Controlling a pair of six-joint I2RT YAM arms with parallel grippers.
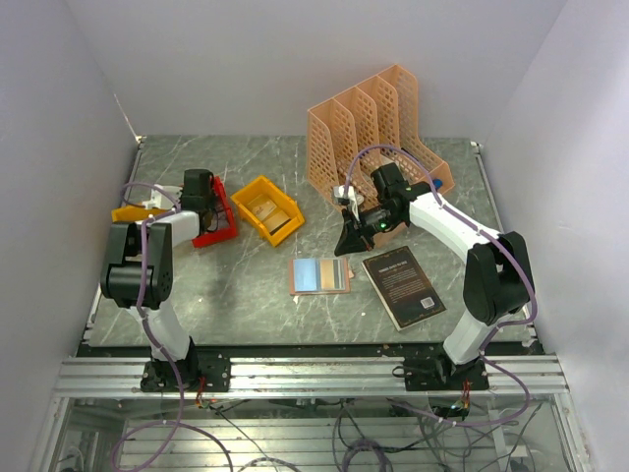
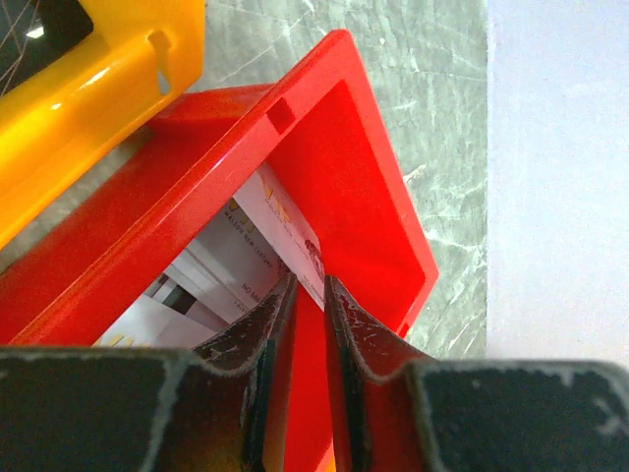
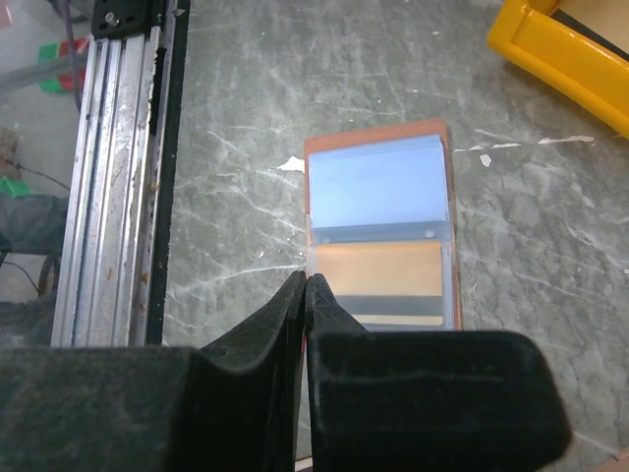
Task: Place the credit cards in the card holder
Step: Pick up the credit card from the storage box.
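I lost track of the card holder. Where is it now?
In the top view, the card holder lies open at mid-table, just left of the black book and nearer than the yellow bin.

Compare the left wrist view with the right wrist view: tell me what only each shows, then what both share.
Only left wrist: the red bin holding printed cards, the left gripper at their edge, a pale wall. Only right wrist: the open card holder with a tan card in it, the metal rail, the shut right gripper. Both: grey marbled table, a yellow bin.
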